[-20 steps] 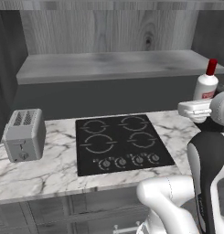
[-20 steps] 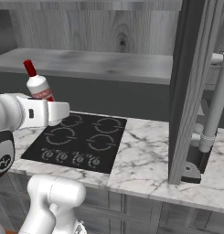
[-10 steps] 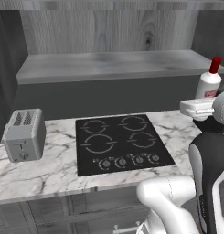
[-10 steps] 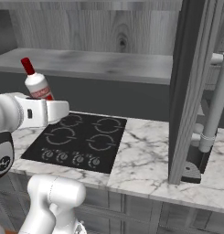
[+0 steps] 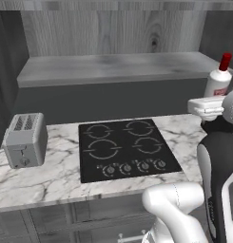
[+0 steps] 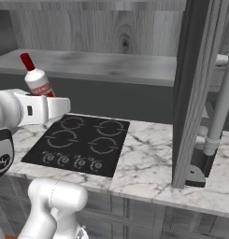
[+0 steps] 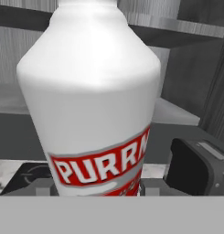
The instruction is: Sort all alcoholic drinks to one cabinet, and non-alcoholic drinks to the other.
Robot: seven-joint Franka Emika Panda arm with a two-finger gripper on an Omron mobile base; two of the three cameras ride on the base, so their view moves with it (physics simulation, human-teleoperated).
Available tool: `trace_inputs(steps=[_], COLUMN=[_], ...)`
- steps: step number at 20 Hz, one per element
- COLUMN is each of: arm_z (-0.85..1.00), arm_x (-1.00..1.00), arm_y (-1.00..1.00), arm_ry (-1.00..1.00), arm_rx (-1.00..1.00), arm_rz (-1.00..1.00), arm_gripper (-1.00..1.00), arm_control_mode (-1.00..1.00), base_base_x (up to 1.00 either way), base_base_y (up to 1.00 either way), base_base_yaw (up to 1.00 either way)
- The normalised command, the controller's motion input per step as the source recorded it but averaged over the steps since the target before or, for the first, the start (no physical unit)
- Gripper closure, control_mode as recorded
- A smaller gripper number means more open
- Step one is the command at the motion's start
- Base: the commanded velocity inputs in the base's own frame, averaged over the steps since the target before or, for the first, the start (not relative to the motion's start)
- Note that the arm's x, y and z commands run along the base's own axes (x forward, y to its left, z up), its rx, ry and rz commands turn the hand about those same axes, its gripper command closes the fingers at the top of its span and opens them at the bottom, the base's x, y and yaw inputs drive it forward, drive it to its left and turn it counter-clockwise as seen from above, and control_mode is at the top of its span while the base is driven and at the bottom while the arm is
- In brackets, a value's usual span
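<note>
Carrying white bottle (image 5: 218,81) in front of the cooktop (image 5: 127,148) | gripper (image 6: 46,100) closed on the bottle's lower body, bottle slightly tilted | advice: keep it upright, move slowly, clear the shelf (image 6: 97,66) before the cabinet

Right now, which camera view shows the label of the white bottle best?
The hand view: the white bottle is very close, and its red label reads "PURR" in white letters. The left base view shows a small bottle with a red cap; the right base view shows it tilted.
</note>
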Motion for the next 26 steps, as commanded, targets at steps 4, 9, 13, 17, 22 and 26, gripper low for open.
trace_inputs(steps=[4, 9, 13, 17, 22, 26], arm_z=[0.09, 0.00, 0.00, 0.04, 0.13, 0.19], arm_x=[0.02, 0.20, 0.24, 0.24, 0.25, 0.24], arm_y=[0.00, -0.05, -0.03, -0.01, 0.00, -0.01], arm_ry=[0.00, -0.06, -0.07, -0.03, 0.00, 0.00], arm_rx=[0.00, 0.00, 0.00, 0.00, 0.00, 0.02], arm_rz=[0.00, 0.00, 0.00, 0.00, 0.00, 0.00], arm_gripper=[1.00, 1.00, 1.00, 1.00, 1.00, 1.00], arm_control_mode=[-1.00, -1.00, -1.00, -1.00, -1.00, -1.00], base_base_x=[0.00, 0.00, 0.00, 0.00, 0.00, 0.00], base_base_y=[0.00, 0.00, 0.00, 0.00, 0.00, 0.00], base_base_yaw=[0.00, 0.00, 0.00, 0.00, 0.00, 0.00])
